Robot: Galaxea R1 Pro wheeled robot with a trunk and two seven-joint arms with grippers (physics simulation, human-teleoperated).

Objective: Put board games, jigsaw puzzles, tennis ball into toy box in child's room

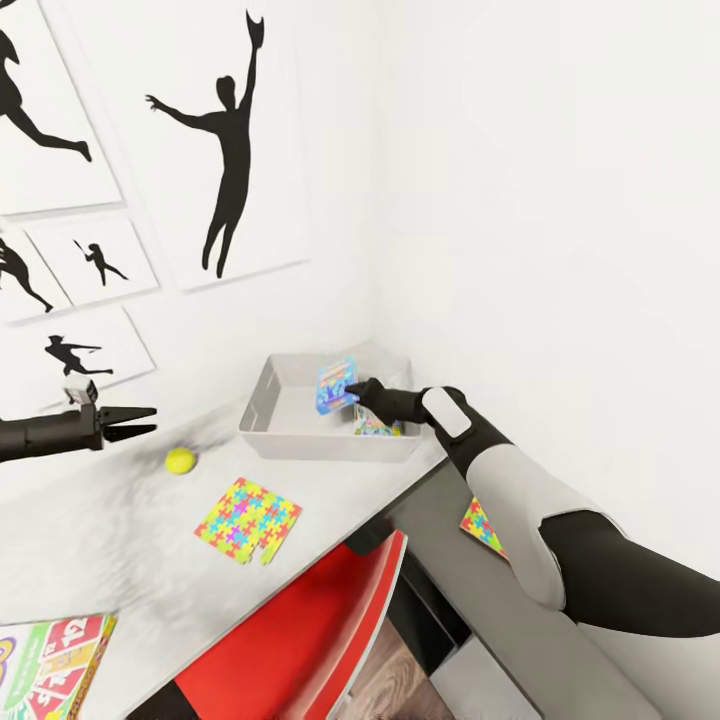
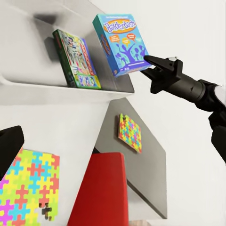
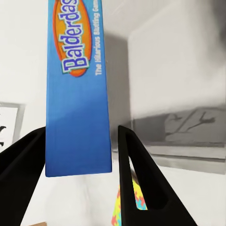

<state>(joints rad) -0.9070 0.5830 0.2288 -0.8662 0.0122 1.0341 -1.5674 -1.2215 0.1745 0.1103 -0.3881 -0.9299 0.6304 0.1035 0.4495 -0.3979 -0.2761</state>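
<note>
the blue board game [image 1: 335, 385] hangs over the toy box [image 1: 272, 400], pinched at one edge by the right gripper [image 1: 352, 392] — another game box [image 2: 75, 59] leans inside. left gripper [image 1: 135, 422] hovers with fingers apart, holding nothing, above the table [image 1: 100, 530] near the tennis ball [image 1: 180, 460]. one jigsaw puzzle [image 1: 247, 519] lies on the pale top — another [image 1: 482, 527] on the dark section.

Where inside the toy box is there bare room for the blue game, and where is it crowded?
The toy box floor is bare on its left half, toward the tennis ball. The right end is crowded: another game stands there on edge, with the right pincer holding the blue board game above it.
</note>
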